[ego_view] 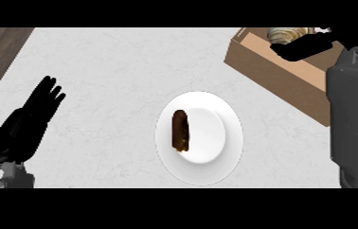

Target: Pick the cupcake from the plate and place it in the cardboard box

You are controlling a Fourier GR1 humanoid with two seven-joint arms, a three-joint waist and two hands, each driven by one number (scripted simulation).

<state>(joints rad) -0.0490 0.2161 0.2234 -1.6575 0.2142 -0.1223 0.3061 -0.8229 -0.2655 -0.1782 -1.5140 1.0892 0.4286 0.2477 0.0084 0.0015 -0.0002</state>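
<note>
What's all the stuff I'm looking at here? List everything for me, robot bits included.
Counter: one, pale grey marbled, fills most of the view.
Dark strip: one, brown, upper left corner, beside the counter.
Plate: one, white, centre of the counter.
Pastry: one, dark brown, long, lying on the plate's left part.
Box: one, brown cardboard, open, upper right.
Cupcake: one, tan, inside the box, partly hidden by the right hand.
Left hand: one, black, fingers straight, resting at the left edge.
Right hand: one, black, over the box at the cupcake; its grey forearm runs down the right edge.
</note>
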